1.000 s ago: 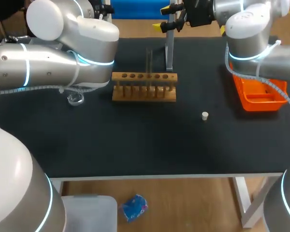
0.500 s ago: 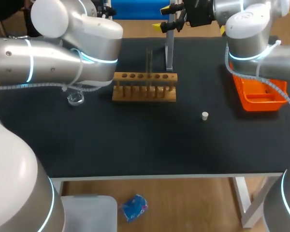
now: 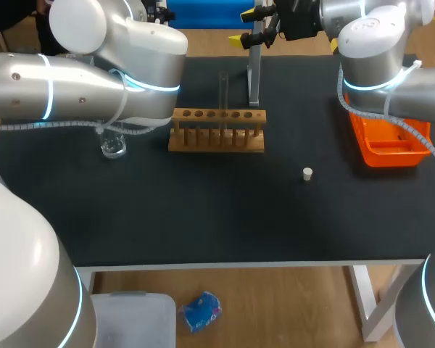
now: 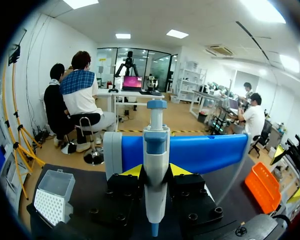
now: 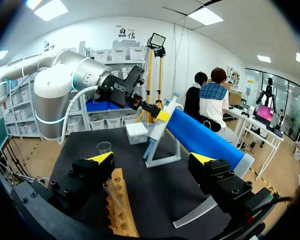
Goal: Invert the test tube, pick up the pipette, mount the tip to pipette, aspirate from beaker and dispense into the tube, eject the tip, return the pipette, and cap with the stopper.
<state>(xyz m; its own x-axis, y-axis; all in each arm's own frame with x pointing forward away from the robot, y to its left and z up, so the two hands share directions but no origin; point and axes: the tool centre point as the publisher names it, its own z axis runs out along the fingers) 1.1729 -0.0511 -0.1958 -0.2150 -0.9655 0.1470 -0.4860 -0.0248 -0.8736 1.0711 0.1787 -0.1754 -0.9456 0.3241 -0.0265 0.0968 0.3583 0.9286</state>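
Pick-up step: my left pincer [image 4: 155, 171] grips the pipette [image 4: 156, 150], upright on its stand [image 5: 162, 155]. My right pincer [image 5: 152, 159] hangs wide open, facing the rack [image 3: 216, 130] with 1 test tube [image 3: 222, 90]. Next, I judge: lift straight clear, then toward the tip box [image 4: 52, 197].

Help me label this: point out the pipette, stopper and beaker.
pipette [image 4: 156, 170], left wrist view, on its white body.
stopper [image 3: 307, 173], head view, on its top.
beaker [image 3: 113, 147], head view, on its glass wall.
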